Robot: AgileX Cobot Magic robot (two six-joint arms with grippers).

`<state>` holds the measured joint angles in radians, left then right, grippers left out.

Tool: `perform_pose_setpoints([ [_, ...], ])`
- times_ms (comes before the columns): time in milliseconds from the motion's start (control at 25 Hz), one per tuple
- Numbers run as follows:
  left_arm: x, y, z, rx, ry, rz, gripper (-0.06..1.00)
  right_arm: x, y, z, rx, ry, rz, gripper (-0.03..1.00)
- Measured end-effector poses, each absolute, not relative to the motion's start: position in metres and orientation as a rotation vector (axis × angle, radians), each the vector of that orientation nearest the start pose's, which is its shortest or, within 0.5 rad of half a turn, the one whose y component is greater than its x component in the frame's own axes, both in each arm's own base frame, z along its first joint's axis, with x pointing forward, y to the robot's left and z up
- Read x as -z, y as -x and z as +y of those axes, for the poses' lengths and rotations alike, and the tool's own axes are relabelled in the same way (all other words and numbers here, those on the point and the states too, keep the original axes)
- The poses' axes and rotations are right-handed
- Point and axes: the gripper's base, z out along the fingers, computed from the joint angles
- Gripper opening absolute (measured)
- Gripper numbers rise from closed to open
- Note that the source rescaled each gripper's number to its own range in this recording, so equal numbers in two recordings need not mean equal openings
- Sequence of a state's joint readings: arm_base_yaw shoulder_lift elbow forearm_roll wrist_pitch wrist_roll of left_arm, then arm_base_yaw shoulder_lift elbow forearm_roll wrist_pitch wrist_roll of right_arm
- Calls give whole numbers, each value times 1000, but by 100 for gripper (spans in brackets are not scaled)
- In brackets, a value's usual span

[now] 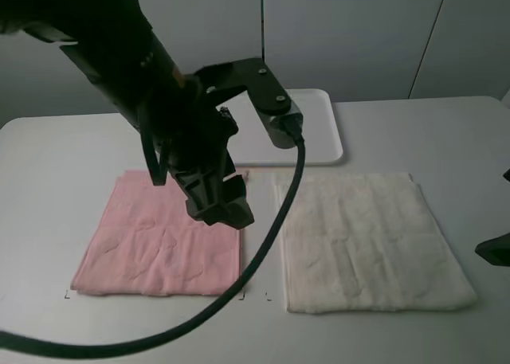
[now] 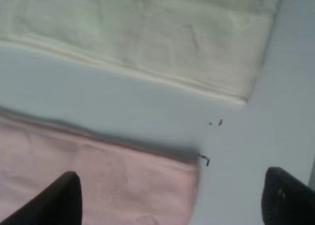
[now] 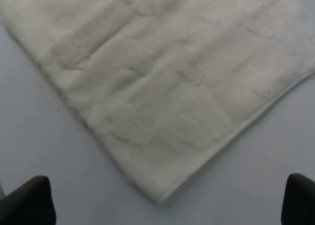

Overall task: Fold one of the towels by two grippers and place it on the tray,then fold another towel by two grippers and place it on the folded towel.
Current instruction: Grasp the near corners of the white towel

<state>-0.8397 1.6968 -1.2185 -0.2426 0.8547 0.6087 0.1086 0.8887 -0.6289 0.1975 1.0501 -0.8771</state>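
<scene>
The pink towel [image 1: 151,248] and the cream towel [image 1: 366,240] are laid flat on the bench [image 1: 48,157], and both claws are held wide open with nothing gripped.
In the exterior high view the two towels are seen side by side, pink at the left and cream at the right, parted by a strip of bench; the white tray [image 1: 327,117] is set behind them, and the left claw [image 1: 225,211] is hung over the pink towel's inner edge, its black cable [image 1: 271,236] passing in front of the gap. In the left wrist view the fingers [image 2: 59,200] are spread wide with nothing between them, a pink corner beneath and the cream edge beyond. In the right wrist view the right claw [image 3: 167,200] is likewise spread wide and empty, by a corner of the cream towel.
</scene>
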Motion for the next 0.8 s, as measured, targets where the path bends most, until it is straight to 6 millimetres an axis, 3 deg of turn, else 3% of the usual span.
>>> perform_pose_setpoints([
  [360, -187, -205, -327, 283, -1972, 2223, 94, -260, -132, 26, 2, 1223, 2487, 100],
  [800, -154, -177, -368, 270, -2112, 2183, 94, -260, -131, 24, 28, 1236, 2497, 100],
])
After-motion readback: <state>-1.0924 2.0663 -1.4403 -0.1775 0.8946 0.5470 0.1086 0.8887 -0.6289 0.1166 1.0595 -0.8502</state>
